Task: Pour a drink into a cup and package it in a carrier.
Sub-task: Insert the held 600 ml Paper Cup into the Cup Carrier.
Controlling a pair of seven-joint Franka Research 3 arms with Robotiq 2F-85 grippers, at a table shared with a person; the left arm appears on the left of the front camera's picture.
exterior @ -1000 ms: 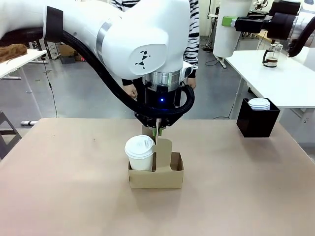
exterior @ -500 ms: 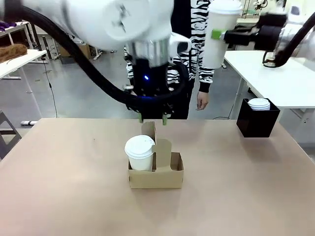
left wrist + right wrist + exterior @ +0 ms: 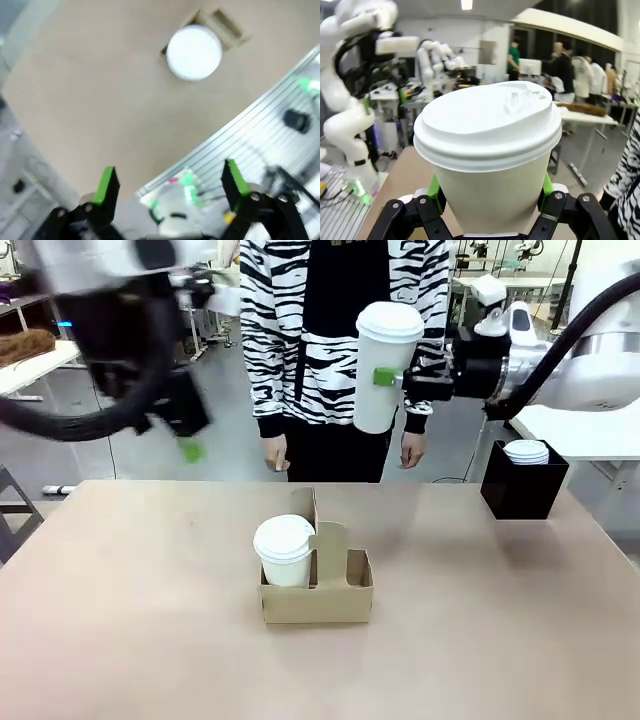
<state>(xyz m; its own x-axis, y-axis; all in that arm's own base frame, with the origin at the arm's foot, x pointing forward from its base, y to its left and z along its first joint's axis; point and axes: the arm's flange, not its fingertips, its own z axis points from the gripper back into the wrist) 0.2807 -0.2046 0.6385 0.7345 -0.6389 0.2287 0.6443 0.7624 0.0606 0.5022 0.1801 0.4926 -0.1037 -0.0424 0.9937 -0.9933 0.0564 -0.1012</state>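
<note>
At the far left we see the left gripper (image 3: 188, 445), blurred, hanging high above the tabletop (image 3: 120, 600) and well apart from everything on it. Its wrist view looks down on the tabletop; its jaws stand wide and hold nothing.

In the middle of the tabletop stands the brown cardboard drink carrier (image 3: 318, 598). A white lidded paper cup (image 3: 284, 552) sits upright in its left hole, just beside the upright centre handle. From above, in the left wrist view, that cup's round lid (image 3: 194, 52) hides most of the carrier (image 3: 226, 26).

Beyond the far edge stands a person in a black-and-white striped top (image 3: 290, 330), hands hanging down.

Right of centre, high above the tabletop, the right gripper (image 3: 386, 378) reaches in from the right. Its jaws are closed on a second white lidded cup (image 3: 388, 335), gripped around its middle and upright. In the right wrist view the green pads (image 3: 435, 192) press both sides of this cup (image 3: 490, 145).

At the far right a black square box (image 3: 522, 490) holds white lids (image 3: 526, 451).
</note>
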